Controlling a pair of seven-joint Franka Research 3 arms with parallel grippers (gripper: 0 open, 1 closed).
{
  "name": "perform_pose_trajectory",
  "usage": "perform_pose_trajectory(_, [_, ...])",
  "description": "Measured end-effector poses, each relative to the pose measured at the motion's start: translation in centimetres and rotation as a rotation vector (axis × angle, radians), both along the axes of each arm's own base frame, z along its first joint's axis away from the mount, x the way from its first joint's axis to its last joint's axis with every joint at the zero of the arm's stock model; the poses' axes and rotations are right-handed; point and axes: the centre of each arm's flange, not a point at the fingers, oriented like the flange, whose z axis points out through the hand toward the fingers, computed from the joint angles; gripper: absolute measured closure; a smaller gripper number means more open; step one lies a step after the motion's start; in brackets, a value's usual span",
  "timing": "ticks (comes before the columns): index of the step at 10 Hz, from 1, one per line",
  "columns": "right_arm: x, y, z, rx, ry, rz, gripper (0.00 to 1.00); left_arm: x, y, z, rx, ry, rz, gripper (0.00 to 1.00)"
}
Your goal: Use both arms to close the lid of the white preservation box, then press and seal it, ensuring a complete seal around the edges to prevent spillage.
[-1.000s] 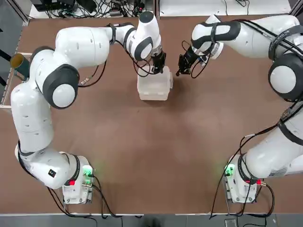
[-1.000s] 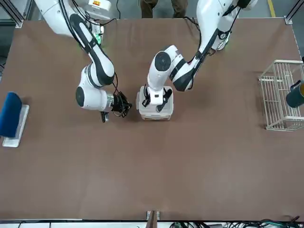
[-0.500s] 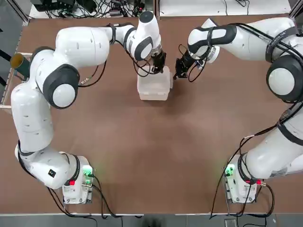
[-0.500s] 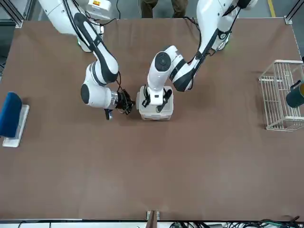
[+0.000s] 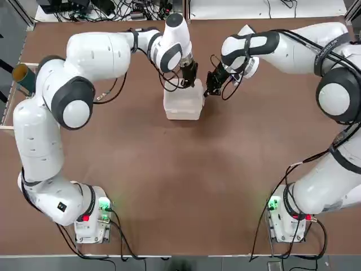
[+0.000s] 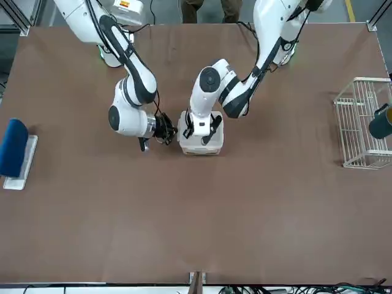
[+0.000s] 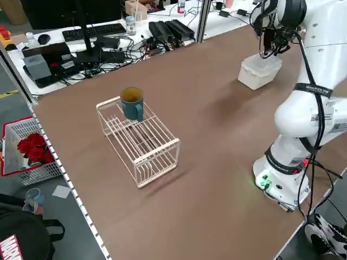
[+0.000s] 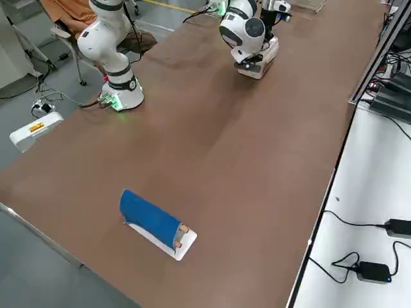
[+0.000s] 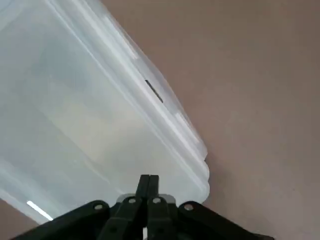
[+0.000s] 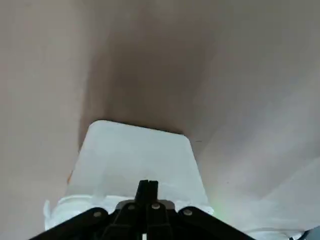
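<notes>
The white preservation box [image 5: 181, 105] stands at the far middle of the table with its lid [image 9: 95, 115] lying flat down on it. My left gripper [image 5: 190, 83] is shut, its tips resting on the far right part of the lid. In the left wrist view the shut fingers [image 9: 148, 183] sit close over the lid's rim. My right gripper [image 5: 208, 91] is shut too, its tips right at the box's far right corner, level with the edges. The front view shows it [image 6: 169, 130] beside the box [image 6: 200, 139]; whether it touches I cannot tell.
A white wire rack [image 6: 361, 125] with a teal mug [image 6: 381, 120] on it stands at the table's left edge. A blue roll on a white base [image 6: 15, 152] lies near the right edge. A person's legs show behind the bases.
My right gripper has moved left across the table up to the box's right far corner. The left gripper and the box have stayed put.
</notes>
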Motion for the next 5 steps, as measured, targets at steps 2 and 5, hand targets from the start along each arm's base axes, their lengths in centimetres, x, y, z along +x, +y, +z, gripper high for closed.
perform_pose_trajectory(2, [-0.05, 0.06, 0.00, 0.000, -0.003, -0.003, 0.99, 0.02, 0.01, 0.00, 0.000, 0.000, 0.000, 0.99])
perform_pose_trajectory(5, [-0.08, 0.10, -0.02, -0.001, -0.007, -0.003, 0.99, 0.05, 0.01, -0.01, 0.000, 0.000, 0.001, 0.99])
